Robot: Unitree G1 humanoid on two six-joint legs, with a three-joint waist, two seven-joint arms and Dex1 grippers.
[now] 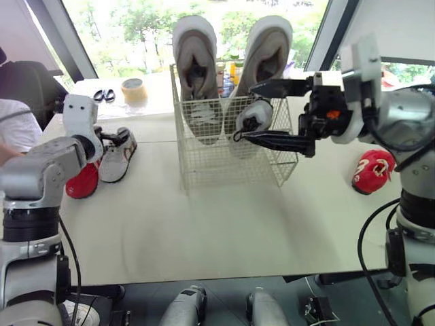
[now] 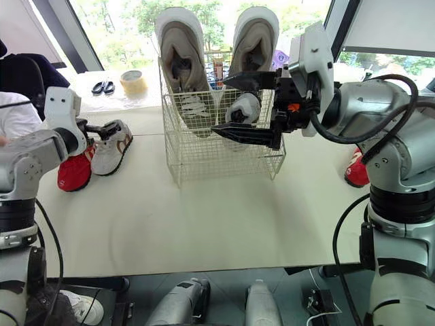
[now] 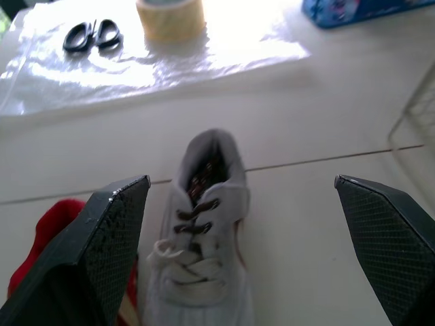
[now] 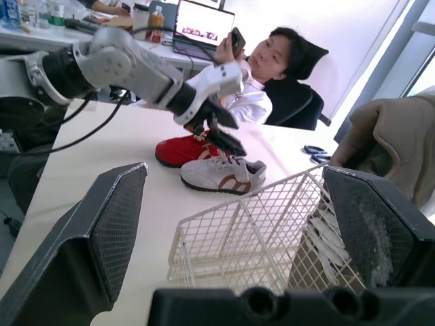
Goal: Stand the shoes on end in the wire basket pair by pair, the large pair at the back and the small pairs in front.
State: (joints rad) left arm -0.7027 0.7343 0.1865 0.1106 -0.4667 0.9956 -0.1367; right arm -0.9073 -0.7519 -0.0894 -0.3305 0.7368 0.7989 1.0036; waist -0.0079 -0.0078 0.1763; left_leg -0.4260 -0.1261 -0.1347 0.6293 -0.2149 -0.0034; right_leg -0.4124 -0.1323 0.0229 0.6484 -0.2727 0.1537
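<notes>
Right gripper (image 1: 248, 112): fingers wide apart at the front of the wire basket (image 1: 204, 163), clamping nothing. A small grey shoe (image 1: 258, 114) stands below them; contact cannot be told. Large pair (image 1: 196, 61) upright at back. Left gripper (image 3: 238, 180): fingers wide apart above a white shoe (image 3: 207, 224) on the table (image 1: 204, 231).

I see a white rectangular table (image 1: 204, 231) carrying: a cream wire basket (image 1: 204, 159) near its middle; on the left, 1 small white-and-brown laced sneaker (image 1: 117, 157) lying just beside 1 small red shoe (image 1: 83, 182); near the right edge, 1 red-and-white shoe (image 1: 372, 171); at the far left, black-handled scissors (image 1: 104, 96) beside a tan tape roll (image 1: 134, 89).
</notes>
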